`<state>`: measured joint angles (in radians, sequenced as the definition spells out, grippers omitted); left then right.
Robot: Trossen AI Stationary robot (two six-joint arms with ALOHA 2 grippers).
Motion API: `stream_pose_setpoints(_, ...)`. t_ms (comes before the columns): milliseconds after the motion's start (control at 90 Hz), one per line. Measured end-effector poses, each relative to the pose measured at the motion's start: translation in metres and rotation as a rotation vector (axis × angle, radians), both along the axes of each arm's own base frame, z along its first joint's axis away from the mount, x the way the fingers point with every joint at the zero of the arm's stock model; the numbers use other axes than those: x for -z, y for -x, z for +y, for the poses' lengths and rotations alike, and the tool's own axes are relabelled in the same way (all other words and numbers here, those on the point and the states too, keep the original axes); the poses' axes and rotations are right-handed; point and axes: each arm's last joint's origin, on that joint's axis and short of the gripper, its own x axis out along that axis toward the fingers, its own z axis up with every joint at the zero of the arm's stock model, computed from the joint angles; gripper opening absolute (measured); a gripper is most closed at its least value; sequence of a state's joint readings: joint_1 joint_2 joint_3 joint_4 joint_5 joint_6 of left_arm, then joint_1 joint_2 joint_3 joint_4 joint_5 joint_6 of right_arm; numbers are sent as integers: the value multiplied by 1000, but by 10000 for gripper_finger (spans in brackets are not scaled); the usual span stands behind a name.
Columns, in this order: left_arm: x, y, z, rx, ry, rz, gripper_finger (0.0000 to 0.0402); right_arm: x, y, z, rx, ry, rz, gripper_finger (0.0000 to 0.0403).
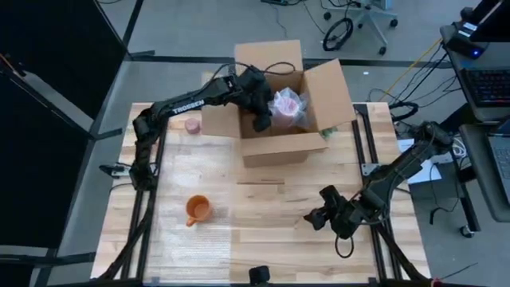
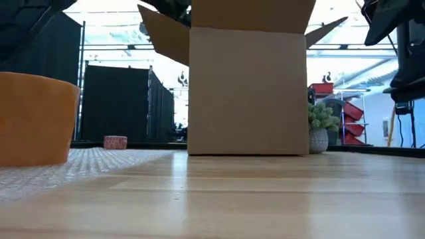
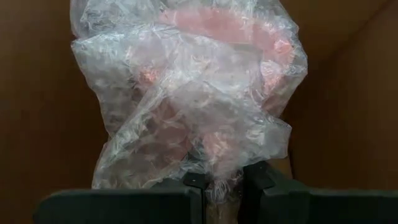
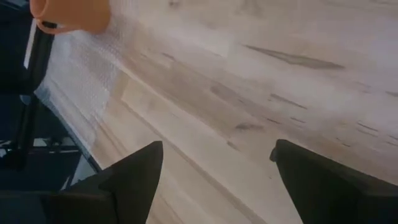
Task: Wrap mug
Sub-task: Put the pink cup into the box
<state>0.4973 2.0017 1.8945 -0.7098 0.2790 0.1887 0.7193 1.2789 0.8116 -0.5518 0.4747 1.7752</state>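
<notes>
Inside the cardboard box (image 1: pixel 275 119), the left gripper (image 3: pixel 222 182) fingers pinch the crinkly wrap of a fragile, slippery wrapped mug (image 3: pixel 193 93), best held by its gathered plastic; beside the box, the right gripper (image 4: pixel 214 165) is wide open, empty.

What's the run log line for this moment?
left end effector: holds bubble-wrapped pink mug in cardboard box | right end effector: open, waiting

Both arms are built of dark, near-black segments joined by rounded joint housings. The left arm (image 1: pixel 179 105) carries white "TROSSEN" lettering along its forearm link. The right arm (image 1: pixel 398 169) has the same dark finish, with a thin black cable looping below its wrist. The left claw (image 3: pixel 222 186) has two dark matte fingers with squared tips. The right claw (image 4: pixel 214 171) has two broad, dark, wedge-shaped fingers (image 4: pixel 134 171) tapering to blunt points.
</notes>
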Motion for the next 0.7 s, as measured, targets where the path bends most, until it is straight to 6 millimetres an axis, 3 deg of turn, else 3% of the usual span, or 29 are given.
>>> stream_pose_setpoints(233, 24, -10, 4, 6, 43, -10, 23, 0, 0, 0, 2, -2, -2, 295)
stream_pose_setpoints(544, 64, -6, -3, 19, 79, 47, 23, 0, 0, 0, 3, -1, -2, 295)
stream_pose_setpoints(700, 70, -5, -8, 27, 89, 69, 23, 0, 0, 0, 3, -2, -2, 295)
